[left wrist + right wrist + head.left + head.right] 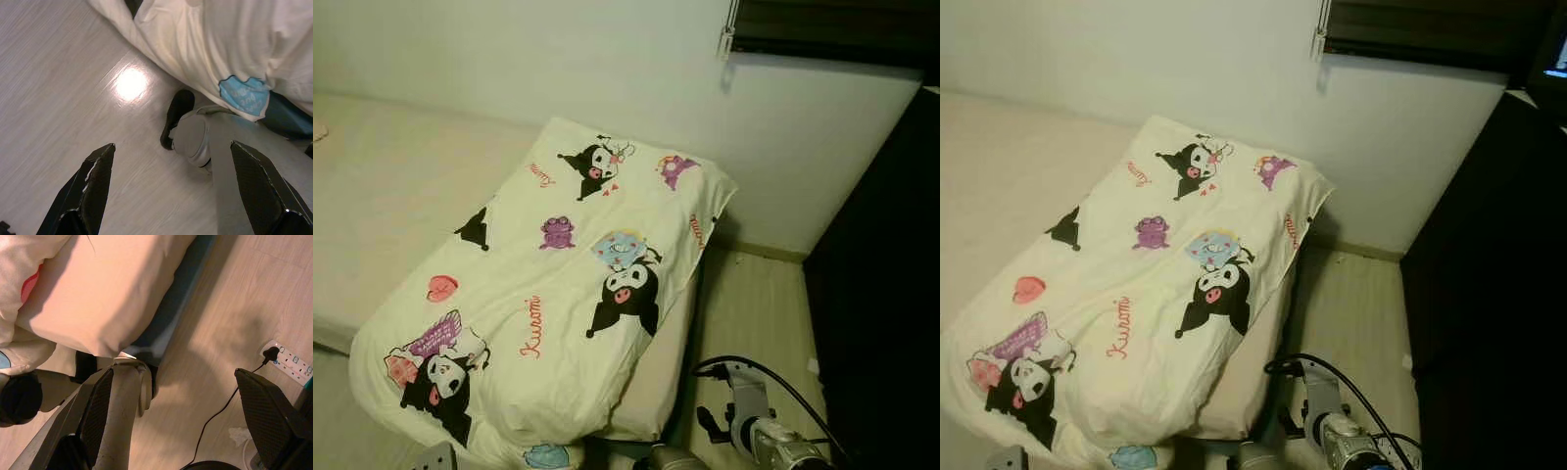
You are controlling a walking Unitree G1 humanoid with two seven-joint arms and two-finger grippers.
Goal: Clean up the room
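A cream duvet printed with black, purple and blue cartoon figures lies folded over the near end of the bed; its corner hangs over the foot of the mattress. Both arms hang low beside my body. My right arm shows at the bottom by the bed's corner. My left gripper is open over the pale wood floor, with nothing between its fingers. My right gripper is open too, above the floor beside the mattress edge.
A white wall runs behind the bed, with a dark blind above. A dark cabinet bounds a narrow strip of floor on the right. A white power strip with a black cable lies on the floor.
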